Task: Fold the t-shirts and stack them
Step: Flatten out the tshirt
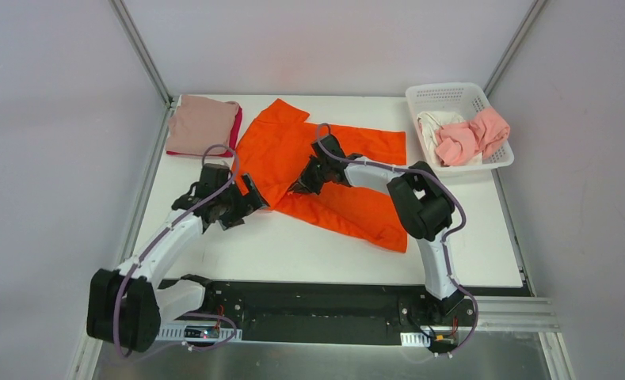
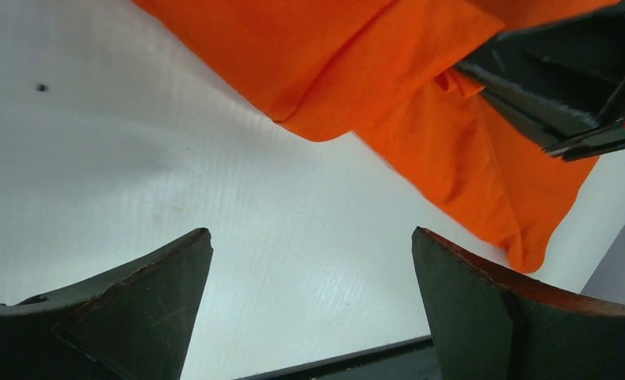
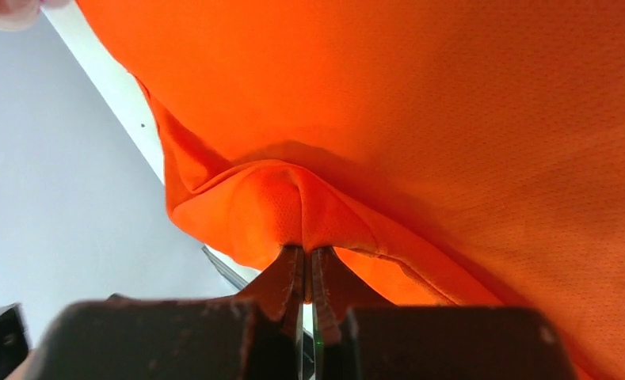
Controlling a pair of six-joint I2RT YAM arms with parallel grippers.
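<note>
The left gripper (image 2: 310,237) hangs spread over the worktop (image 1: 293,245), just beside the left edge of the orange shirt (image 1: 364,146). That shirt lies rumpled mid-worktop, and the right gripper (image 3: 309,257) pinches a fold of it

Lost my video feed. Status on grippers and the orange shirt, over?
Left gripper open, over bare table beside orange t-shirt. Right gripper shut on pinched fold of it. Folded pink stack and lattice basket sit clear of both grippers.

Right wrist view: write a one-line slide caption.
Right end effector shut on a raised fold of the orange t-shirt.
</note>
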